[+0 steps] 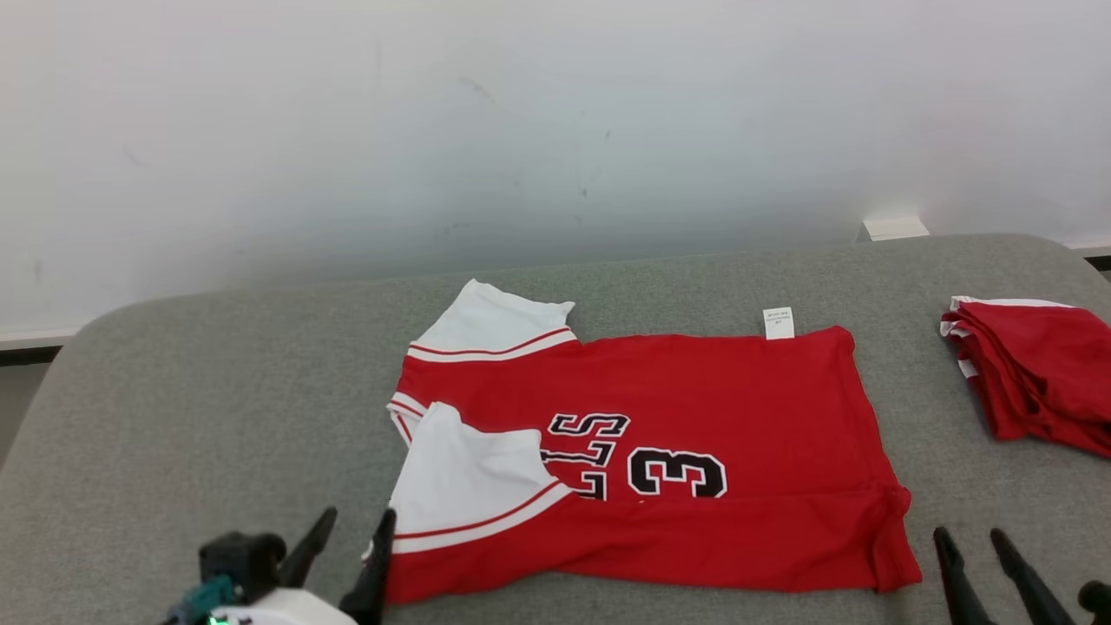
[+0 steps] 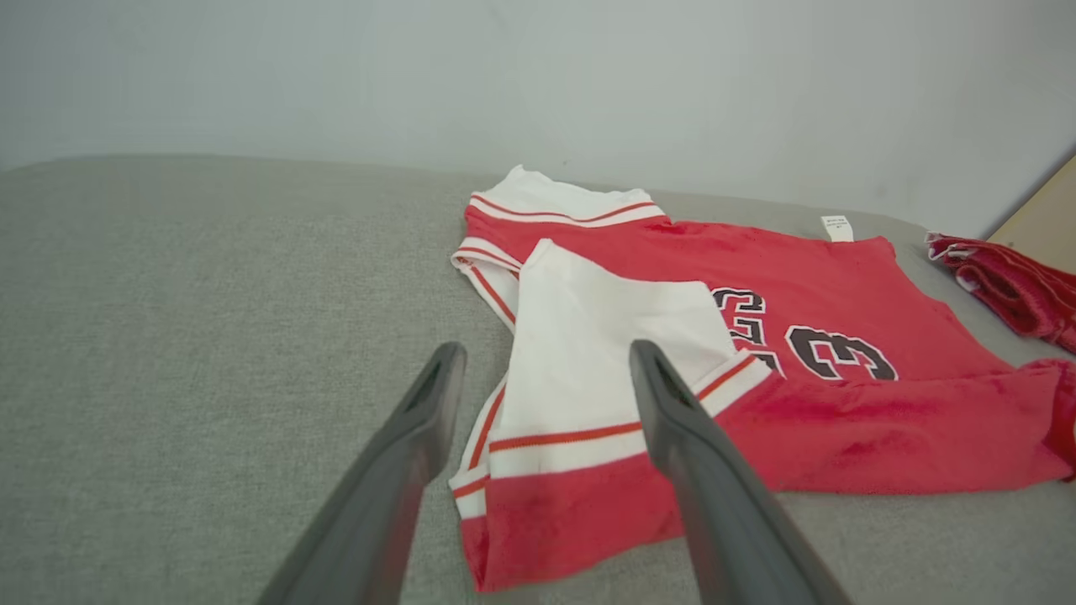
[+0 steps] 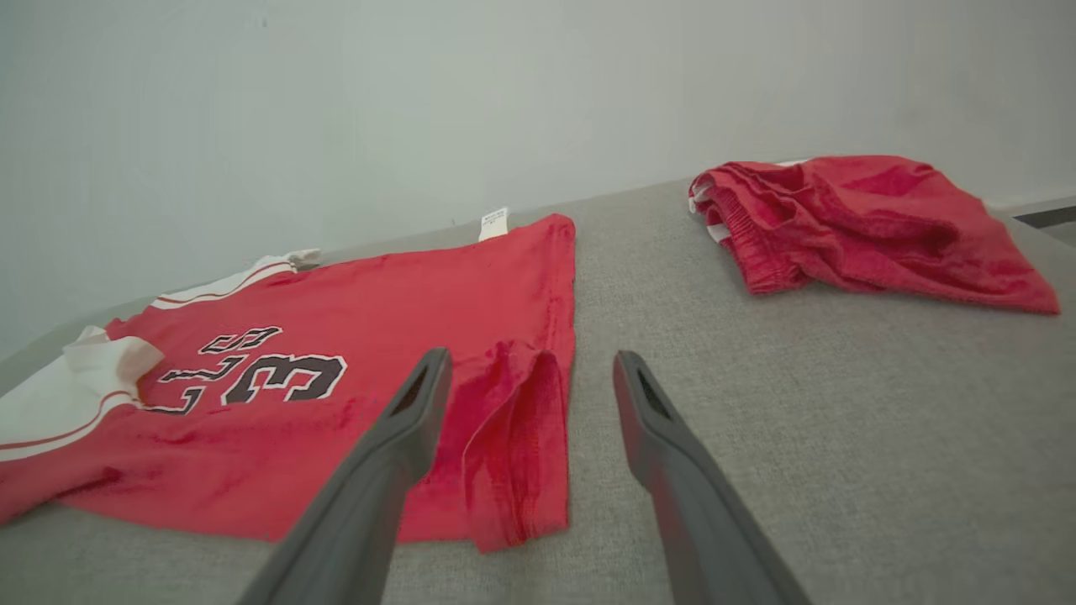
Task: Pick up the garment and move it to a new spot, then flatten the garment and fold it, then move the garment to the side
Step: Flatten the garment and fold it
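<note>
A white wall (image 1: 521, 130) is seen behind a wide table (image 1: 174, 391) covered in grey fabric, on which everything lies. The red basketball jersey (image 1: 694, 382) is spread out flat at the middle of the table, its collar end turned toward the robot's left and its hem toward the right. A band along its near edge is folded over onto the body, so that the lower part of the black lettering and of the number 33 (image 1: 677, 473) is cut off. A second red garment (image 1: 1033, 373), bunched and loosely folded, is placed well apart from it at the table's far right. Two white sleeves with red stripes are seen at the jersey's left end: the near sleeve (image 1: 469, 477) is laid over the red front, and the far sleeve (image 1: 490, 325) is spread toward the wall. The left gripper (image 1: 358, 514) is held at the jersey's near left corner with its jaws apart and nothing between them; the cloth is not touched. The right gripper (image 1: 969, 533) is held just beside the near right corner of the hem, its jaws likewise spread wide and empty. A small white label (image 1: 778, 322) is seen sticking out from the jersey's far edge.
</note>
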### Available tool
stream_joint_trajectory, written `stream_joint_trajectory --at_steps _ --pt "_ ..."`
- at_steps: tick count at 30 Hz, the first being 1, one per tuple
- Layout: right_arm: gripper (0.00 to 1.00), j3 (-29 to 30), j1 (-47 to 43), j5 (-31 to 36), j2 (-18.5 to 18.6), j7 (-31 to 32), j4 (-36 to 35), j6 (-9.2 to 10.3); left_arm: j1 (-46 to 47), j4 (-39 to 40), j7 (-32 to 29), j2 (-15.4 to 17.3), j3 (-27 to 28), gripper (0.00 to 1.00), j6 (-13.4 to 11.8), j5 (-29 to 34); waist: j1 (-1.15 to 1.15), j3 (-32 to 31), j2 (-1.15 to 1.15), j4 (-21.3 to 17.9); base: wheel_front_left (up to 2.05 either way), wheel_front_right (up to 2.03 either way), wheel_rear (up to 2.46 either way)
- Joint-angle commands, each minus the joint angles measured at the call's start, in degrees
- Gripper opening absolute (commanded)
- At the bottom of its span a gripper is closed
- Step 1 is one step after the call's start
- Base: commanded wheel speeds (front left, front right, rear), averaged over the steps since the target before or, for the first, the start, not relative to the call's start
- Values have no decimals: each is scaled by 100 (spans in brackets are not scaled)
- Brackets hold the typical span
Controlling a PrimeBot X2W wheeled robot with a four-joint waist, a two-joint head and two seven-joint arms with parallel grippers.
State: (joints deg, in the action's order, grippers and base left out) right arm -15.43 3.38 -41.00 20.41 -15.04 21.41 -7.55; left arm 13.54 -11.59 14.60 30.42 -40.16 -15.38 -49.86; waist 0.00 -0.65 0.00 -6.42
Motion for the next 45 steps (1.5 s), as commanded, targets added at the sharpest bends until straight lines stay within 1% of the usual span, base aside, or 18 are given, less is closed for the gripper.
stream_joint_trajectory --at_steps 1,3,6,9,11,13,19,20,21,22,23,24,27,30,33,35,40,45 --pt "100 41 -78 92 -97 49 109 13 -137 -62 27 -38 -18 100 -36 141 0 14 0 -2 0 0 0" --pt "100 -17 -43 167 -212 154 264 13 -217 -154 41 -139 -84 100 -31 191 0 23 0 -2 0 0 0" --pt "100 -142 164 194 -341 349 570 13 -165 -418 -39 -230 -228 100 87 207 0 29 0 13 0 0 0" --pt "100 -310 369 201 -422 485 933 14 8 -800 -289 -268 -432 100 223 291 0 31 0 19 0 0 0" --pt "100 -428 515 260 -444 546 1208 14 111 -999 -468 -356 -550 100 285 301 0 35 0 19 0 0 0" --pt "100 -497 669 124 -552 591 1446 13 212 -1198 -589 -399 -602 100 332 293 0 44 0 23 0 0 0" --pt "100 -796 1025 -18 -596 775 2111 13 437 -1797 -995 -552 -705 100 548 120 0 80 0 37 0 0 0" --pt "71 -834 1076 -42 -603 773 2182 14 476 -1898 -1077 -579 -712 100 590 69 0 86 0 37 0 0 0" --pt "49 -887 1113 -68 -602 757 2242 14 501 -1970 -1150 -605 -738 88 642 33 0 91 0 36 0 0 0" --pt "40 -944 1144 -108 -610 756 2301 13 523 -2050 -1192 -622 -751 67 692 25 0 94 0 34 0 0 0" --pt "9 -993 1178 -137 -609 750 2353 14 532 -2112 -1241 -648 -768 33 754 -9 0 97 0 33 0 0 0" --pt "0 -1048 1209 -170 -607 739 2401 13 538 -2164 -1275 -674 -786 0 814 -27 0 96 0 34 0 0 0" --pt "0 -1173 1323 -280 -580 663 2504 13 566 -2305 -1308 -717 -795 0 926 -74 0 78 0 42 0 0 0" --pt "0 -1252 1395 -382 -483 506 2535 14 615 -2344 -1244 -676 -764 0 973 -82 0 40 0 55 0 0 0" --pt "0 -1315 1416 -504 -336 425 2399 14 663 -2248 -1194 -565 -729 0 981 -55 0 0 0 83 0 0 0" --pt "0 -1396 1339 -666 -195 506 2188 14 655 -2105 -1200 -474 -714 0 968 -54 0 -25 0 105 0 0 0" --pt "0 -1537 981 -1148 399 839 1444 14 393 -1400 -1470 -156 -702 0 818 -145 0 -52 0 148 0 0 0" --pt "0 -1497 512 -1568 1000 1230 672 14 -23 -378 -1951 323 -728 0 461 -277 0 -55 0 177 0 0 0"
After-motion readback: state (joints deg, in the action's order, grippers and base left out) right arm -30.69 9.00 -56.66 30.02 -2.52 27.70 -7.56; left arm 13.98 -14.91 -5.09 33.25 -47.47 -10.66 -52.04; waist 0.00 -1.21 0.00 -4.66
